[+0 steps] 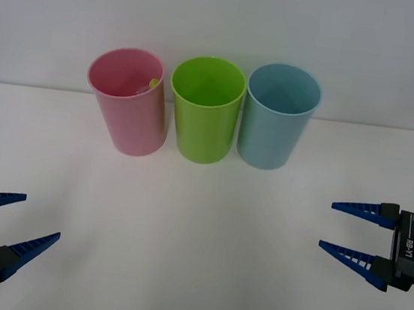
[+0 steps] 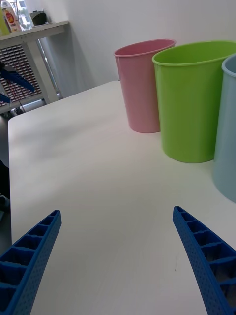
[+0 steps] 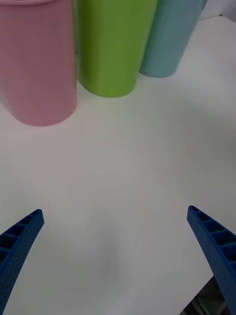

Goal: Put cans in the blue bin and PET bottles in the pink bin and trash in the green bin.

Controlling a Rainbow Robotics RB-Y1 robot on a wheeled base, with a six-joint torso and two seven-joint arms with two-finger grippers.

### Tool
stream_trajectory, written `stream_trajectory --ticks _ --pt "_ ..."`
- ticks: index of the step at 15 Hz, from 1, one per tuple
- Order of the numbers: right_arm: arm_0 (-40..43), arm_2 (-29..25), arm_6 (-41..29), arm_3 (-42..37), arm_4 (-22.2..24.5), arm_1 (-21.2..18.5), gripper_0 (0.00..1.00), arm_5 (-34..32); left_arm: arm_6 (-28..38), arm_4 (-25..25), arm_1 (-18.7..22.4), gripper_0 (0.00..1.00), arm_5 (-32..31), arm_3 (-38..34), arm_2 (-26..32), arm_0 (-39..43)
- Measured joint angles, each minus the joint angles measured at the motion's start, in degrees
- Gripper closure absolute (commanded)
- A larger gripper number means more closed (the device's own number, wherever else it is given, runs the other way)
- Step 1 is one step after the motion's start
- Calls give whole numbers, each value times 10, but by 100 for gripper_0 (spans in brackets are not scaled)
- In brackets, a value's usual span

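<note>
White desk (image 1: 198, 229) spread wide across the scene, and at its far edge three bins stand upright in a tight row against the wall. On the robot's left, the pink bin (image 1: 129, 100); in the middle, the green bin (image 1: 206, 108), just beside it; on the right, the blue bin (image 1: 278, 115), just beside the green one. From the right wrist view the same row runs pink bin (image 2: 142, 86), green bin (image 2: 192, 98), blue bin (image 2: 227, 128); from the left wrist view, pink bin (image 3: 37, 64), green bin (image 3: 112, 44), blue bin (image 3: 169, 37).

Down inside the pink bin, a yellow-green cap (image 1: 154, 83) peeks out against the inner wall, with a hint of the clear PET bottle (image 1: 144, 87) below it.

Left tool (image 1: 23, 222) hangs well above the near left corner of the desk, blue ribbed fingers (image 3: 19, 236) spread apart, holding nothing, well apart from the bins. Right tool (image 1: 341, 228) sits at the right edge, fingers (image 2: 196, 241) spread too, empty, pointing inward across the desk, well short of the blue bin.
</note>
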Motion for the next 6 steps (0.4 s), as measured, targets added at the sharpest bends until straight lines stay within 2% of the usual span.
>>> stream_trajectory --ticks 6 --pt "0 0 0 0 0 0 22 0 -4 -2 -1 0 0 0 0 -3"
